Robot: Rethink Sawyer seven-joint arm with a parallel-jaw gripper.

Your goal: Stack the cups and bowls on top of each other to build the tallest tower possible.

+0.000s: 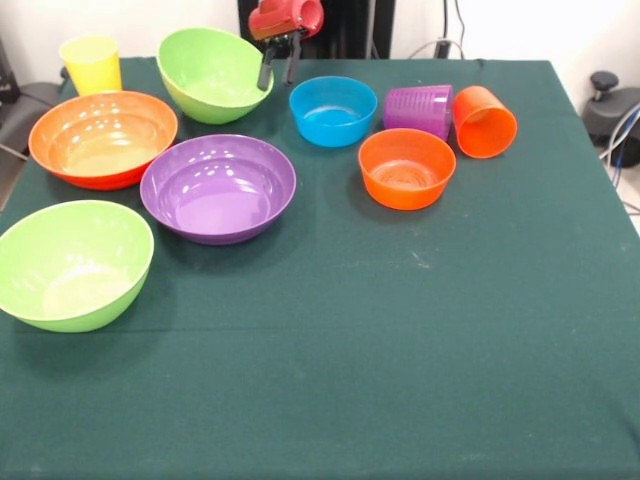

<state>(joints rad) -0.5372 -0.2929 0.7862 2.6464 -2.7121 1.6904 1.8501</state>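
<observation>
A: What does the gripper hold?
B: Nothing; its fingers hang parted over the far lime bowl's rim.
A: And the cups?
B: Yellow cup upright far left; purple cup and orange cup lie tipped together.

Surface: dark green cloth. Bowls: two lime green, large orange, purple, blue, small orange. Cups: yellow, ribbed purple, orange.

Dark green tablecloth; cables, perhaps chair beyond edges.
</observation>
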